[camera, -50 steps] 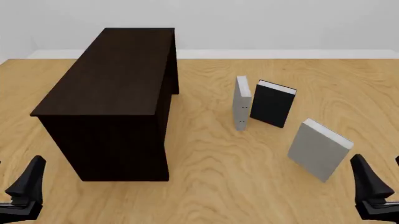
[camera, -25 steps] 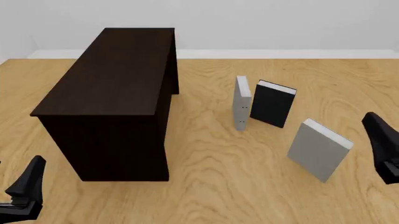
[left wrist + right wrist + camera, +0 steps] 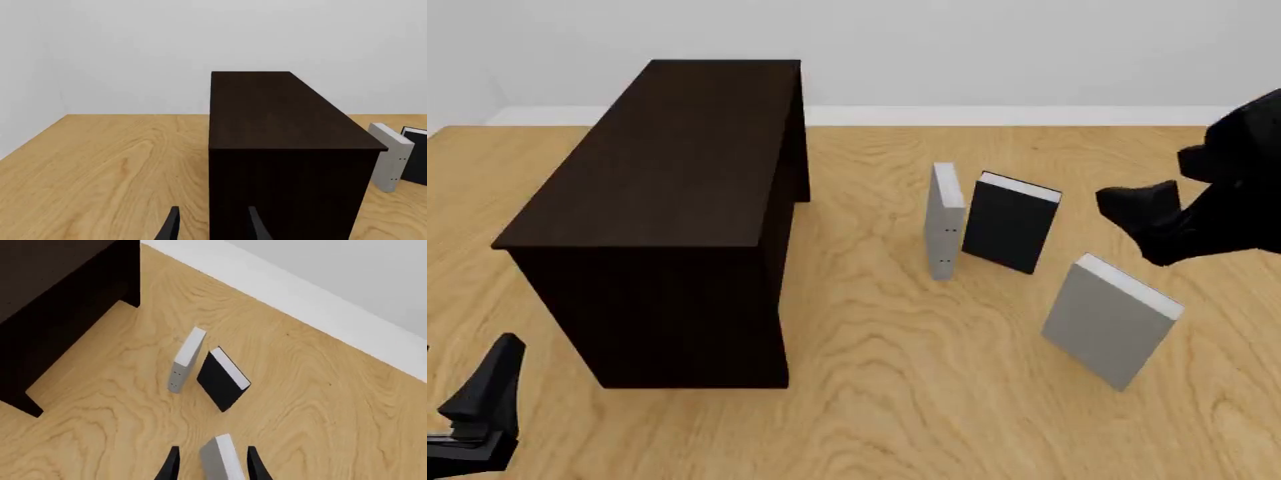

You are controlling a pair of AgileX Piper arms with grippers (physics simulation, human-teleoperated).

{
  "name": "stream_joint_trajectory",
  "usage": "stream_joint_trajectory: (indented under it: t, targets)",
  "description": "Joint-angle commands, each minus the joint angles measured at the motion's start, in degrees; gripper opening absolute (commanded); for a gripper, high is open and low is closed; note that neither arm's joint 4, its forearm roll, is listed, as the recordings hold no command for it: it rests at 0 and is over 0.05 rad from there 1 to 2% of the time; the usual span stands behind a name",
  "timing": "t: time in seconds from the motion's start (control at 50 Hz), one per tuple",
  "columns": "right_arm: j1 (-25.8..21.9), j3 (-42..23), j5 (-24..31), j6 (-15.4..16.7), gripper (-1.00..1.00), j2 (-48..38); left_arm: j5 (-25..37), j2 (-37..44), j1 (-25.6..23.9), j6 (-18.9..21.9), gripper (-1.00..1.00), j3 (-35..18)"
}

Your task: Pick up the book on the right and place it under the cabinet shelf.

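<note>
We had the right gripper [image 3: 210, 465] spread wide above the book [image 3: 1110, 320], which stood at the near right, well apart from the cabinet shelf [image 3: 667, 200]. We judged a straight descent astride its top edge best. The left gripper [image 3: 210, 227] rested open.

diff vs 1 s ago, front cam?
The right end effector rose from the near right corner and swung forward, now above and beyond the book, fingers open around it in the wrist view, nothing gripped. The left end effector, cabinet shelf, black book and other grey book stayed put.
</note>
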State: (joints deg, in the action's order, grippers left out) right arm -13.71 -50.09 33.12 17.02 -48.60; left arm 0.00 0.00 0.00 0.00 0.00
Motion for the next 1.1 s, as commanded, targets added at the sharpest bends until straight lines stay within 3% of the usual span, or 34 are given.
stream_joint_trajectory:
  t: [0.02,0.08,0.12,0.16,0.28,0.38,0.42,0.48,0.54,0.6,0.68,0.76,0.8,0.92,1.1]
  targets:
    - [2.77,-11.30,15.88,8.38,1.00,-9.65,0.00,0.00,0.00,0.00,1.00,0.00]
    - [3.24,-14.75,21.74,11.05,1.00,-10.73,0.00,0.00,0.00,0.00,1.00,0.00]
    - [3.11,-14.14,22.73,11.09,1.00,-10.87,0.00,0.00,0.00,0.00,1.00,0.00]
    - [5.29,-14.02,24.14,14.21,1.00,-11.41,0.00,0.00,0.00,0.00,1.00,0.00]
    - [7.61,-15.02,29.14,18.42,1.00,-13.12,0.00,0.00,0.00,0.00,1.00,0.00]
    - [7.68,-15.06,29.82,20.26,1.00,-15.10,0.00,0.00,0.00,0.00,1.00,0.00]
    - [6.04,-14.42,29.54,18.50,1.00,-16.37,0.00,0.00,0.00,0.00,1.00,0.00]
    - [7.55,-12.71,28.86,21.06,1.00,-16.94,0.00,0.00,0.00,0.00,1.00,0.00]
    - [7.43,-12.71,28.00,21.37,1.00,-18.43,0.00,0.00,0.00,0.00,1.00,0.00]
    - [10.57,-10.89,26.45,25.86,1.00,-19.11,0.00,0.00,0.00,0.00,1.00,0.00]
    - [12.97,-9.87,24.79,29.51,1.00,-18.71,0.00,0.00,0.00,0.00,1.00,0.00]
    - [10.51,-10.52,23.90,27.91,1.00,-20.49,0.00,0.00,0.00,0.00,1.00,0.00]
    - [10.48,-9.02,22.80,28.94,1.00,-20.58,0.00,0.00,0.00,0.00,1.00,0.00]
    - [8.27,-9.25,20.61,27.72,1.00,-22.81,0.00,0.00,0.00,0.00,1.00,0.00]
    - [7.46,-7.39,16.05,29.21,1.00,-26.57,0.00,0.00,0.00,0.00,1.00,0.00]
